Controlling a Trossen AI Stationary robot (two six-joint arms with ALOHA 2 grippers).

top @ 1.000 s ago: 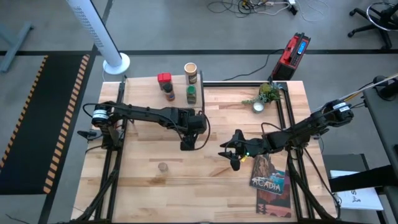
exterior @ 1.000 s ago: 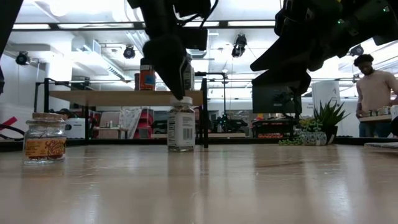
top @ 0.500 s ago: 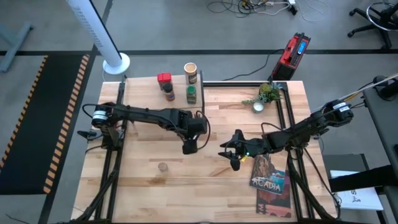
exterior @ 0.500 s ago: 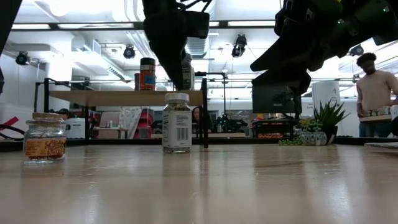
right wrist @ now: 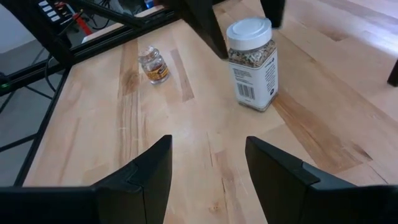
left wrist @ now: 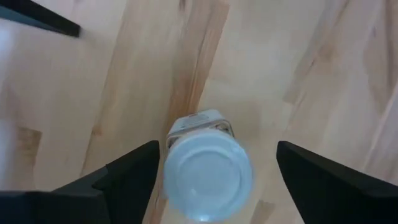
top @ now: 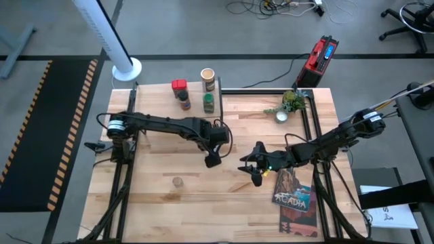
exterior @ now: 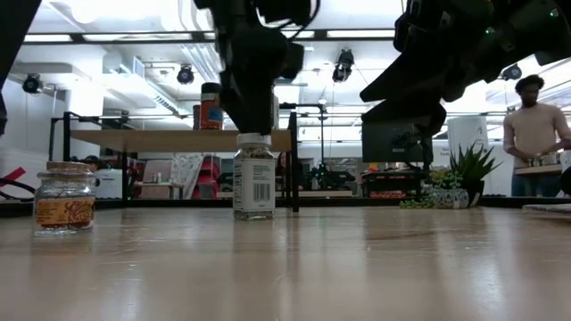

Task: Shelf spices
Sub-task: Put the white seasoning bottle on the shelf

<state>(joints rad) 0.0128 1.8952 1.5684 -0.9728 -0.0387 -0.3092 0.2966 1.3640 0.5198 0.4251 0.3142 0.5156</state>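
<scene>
A clear spice jar with a white cap (left wrist: 208,174) stands upright on its base on the tabletop (exterior: 254,176). My left gripper (left wrist: 214,177) is open just above it, pointing down, one finger on either side of the cap without touching. A small cork-topped jar (top: 178,181) stands on the table nearer the front. The shelf (exterior: 161,140) at the far left carries a red tin (top: 179,86), a brown jar (top: 184,103), a green-lidded jar (top: 209,102) and a tan canister (top: 207,76). My right gripper (top: 254,169) hangs open right of the white-capped jar (right wrist: 252,62).
An "Acadia" book (top: 295,193) lies near the front right, under my right arm. A small plant in a dark pot (top: 290,103) stands at the far right. Black frame rails (top: 308,129) run along the table's sides. A person (exterior: 535,134) stands in the room beyond.
My left gripper has moved a little toward the table's right edge and now stands straight over the white-capped jar. A second ago its fingertip was at the jar's cap. The jar has shifted slightly toward the left and stays upright.
</scene>
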